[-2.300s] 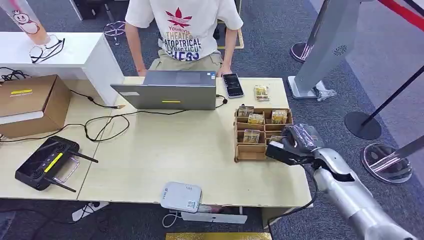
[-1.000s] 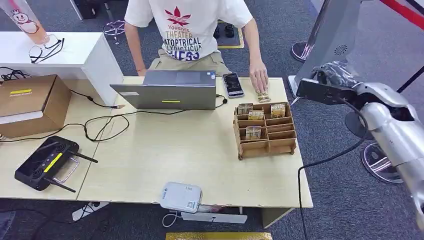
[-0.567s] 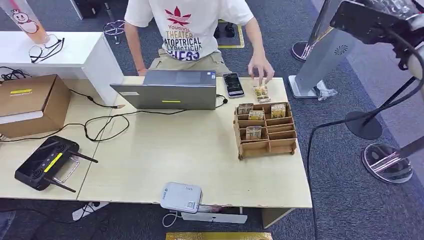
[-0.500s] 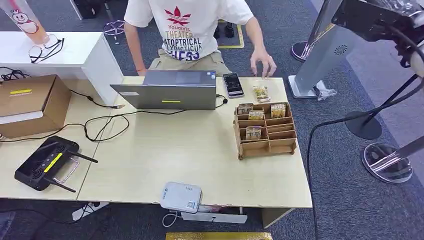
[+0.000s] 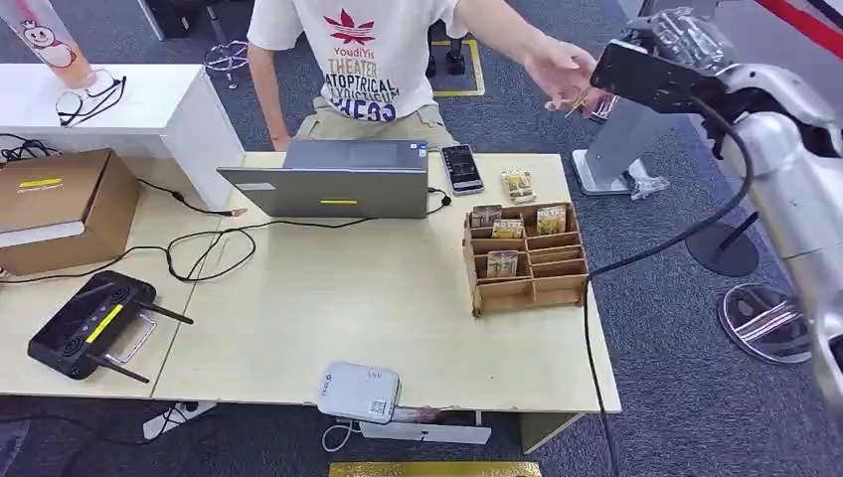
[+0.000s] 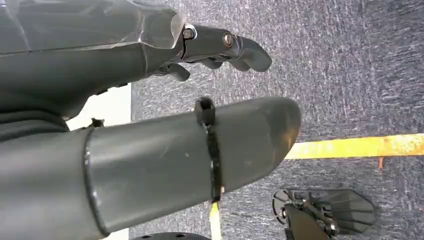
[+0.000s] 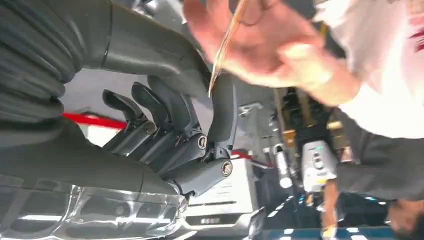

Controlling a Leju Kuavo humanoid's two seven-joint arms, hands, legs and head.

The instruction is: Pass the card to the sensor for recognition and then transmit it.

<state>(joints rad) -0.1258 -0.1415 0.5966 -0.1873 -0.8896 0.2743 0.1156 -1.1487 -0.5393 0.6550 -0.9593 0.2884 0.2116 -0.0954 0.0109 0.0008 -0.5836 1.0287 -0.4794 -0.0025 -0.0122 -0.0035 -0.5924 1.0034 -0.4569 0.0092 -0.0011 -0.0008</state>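
My right hand (image 5: 682,40) is raised at the far right, past the table's back corner, in front of the grey sensor stand (image 5: 636,124). A person's hand (image 5: 559,72) reaches up to it. In the right wrist view a thin card (image 7: 226,42) shows edge-on, its lower end pinched between the thumb and a finger of my right hand (image 7: 165,115). The person's hand (image 7: 270,45) closes on its other end. In the head view the card (image 5: 577,101) is a small sliver under the person's fingers. My left hand (image 6: 150,65) hangs over carpet, fingers loosely apart, holding nothing.
A wooden rack (image 5: 525,288) with several cards stands on the table's right side. Behind it lie a phone (image 5: 462,167), a laptop (image 5: 333,179) and a loose card pack (image 5: 518,185). A white device (image 5: 360,390) sits at the front edge. Stanchion bases (image 5: 770,323) stand on the right.
My right arm has risen toward the person. The person's hand has risen from the table to meet the card.
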